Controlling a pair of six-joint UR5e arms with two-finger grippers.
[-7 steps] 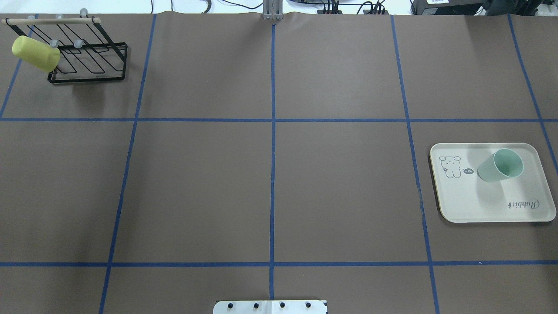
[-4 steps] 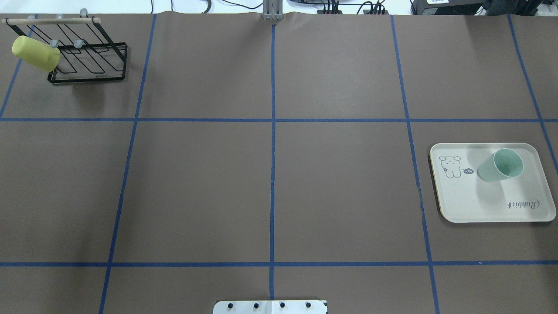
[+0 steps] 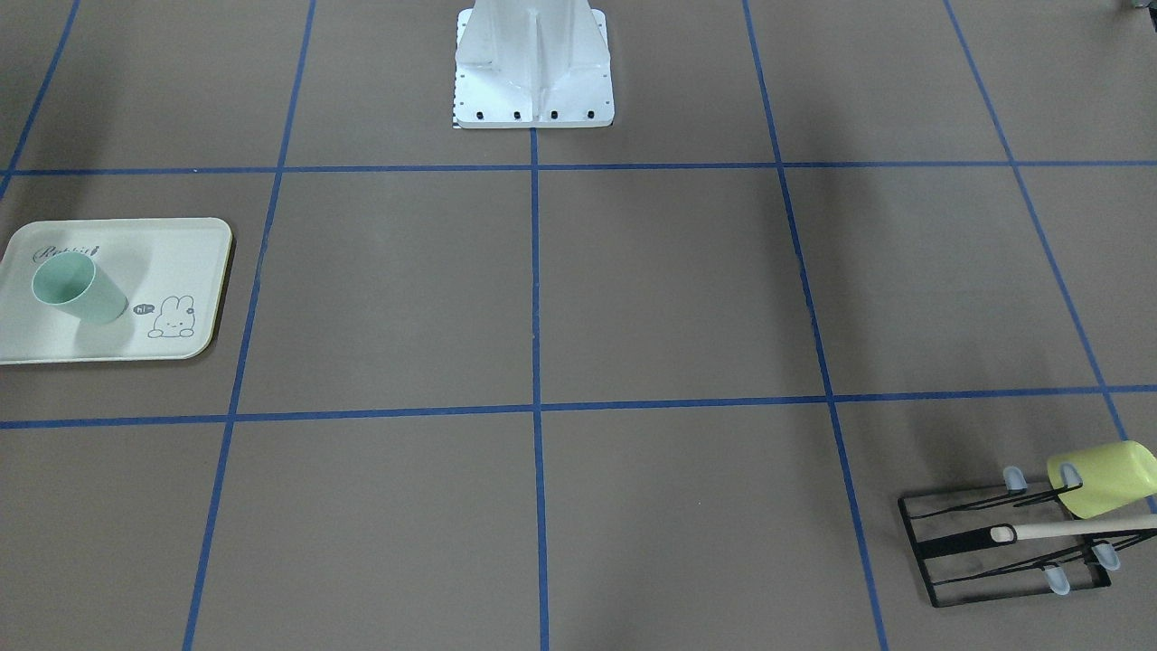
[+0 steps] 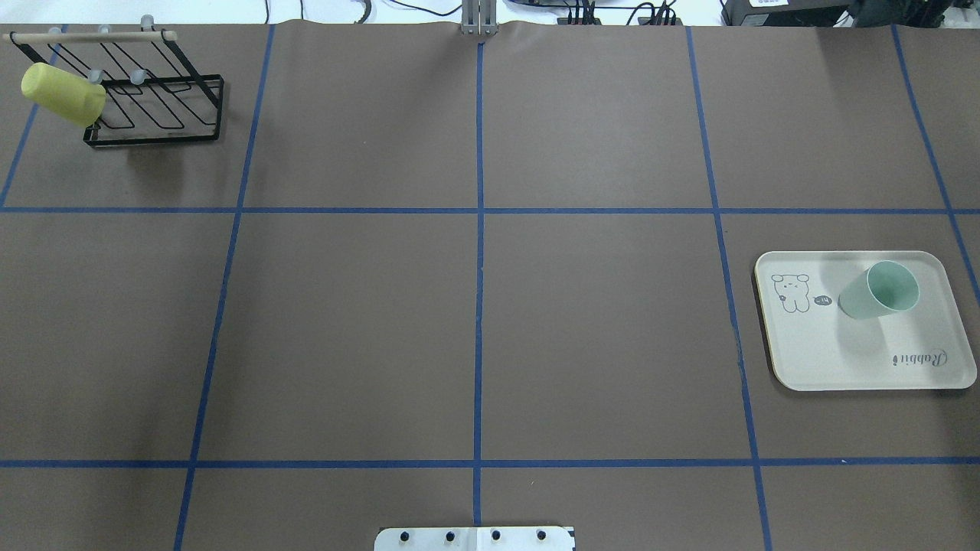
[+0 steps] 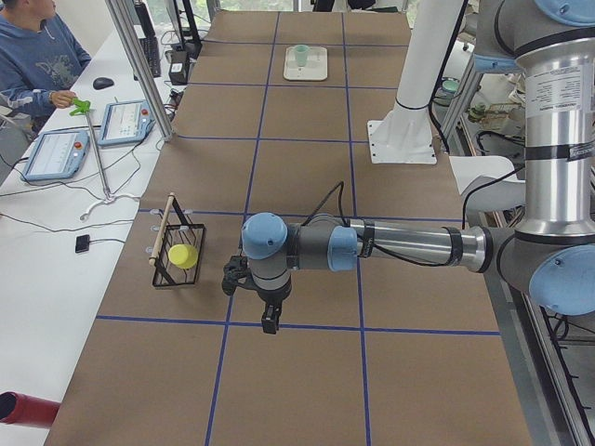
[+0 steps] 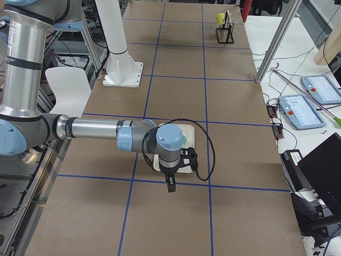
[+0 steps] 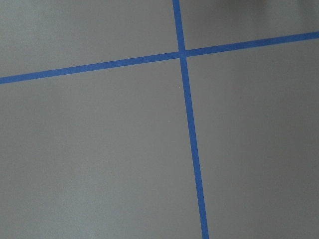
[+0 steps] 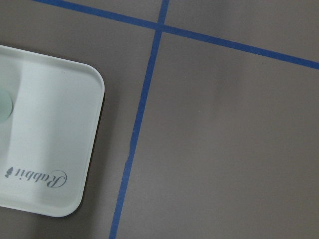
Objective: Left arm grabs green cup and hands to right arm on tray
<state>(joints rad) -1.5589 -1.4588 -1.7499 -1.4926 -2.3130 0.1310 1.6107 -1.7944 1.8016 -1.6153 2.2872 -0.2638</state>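
Green cup point(image 4: 877, 292) stands upright on the tray point(image 4: 842, 360).

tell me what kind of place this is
Probably a robotics lab: a left arm and right arm over a table gridded with blue tape, teach pendants and an operator alongside.
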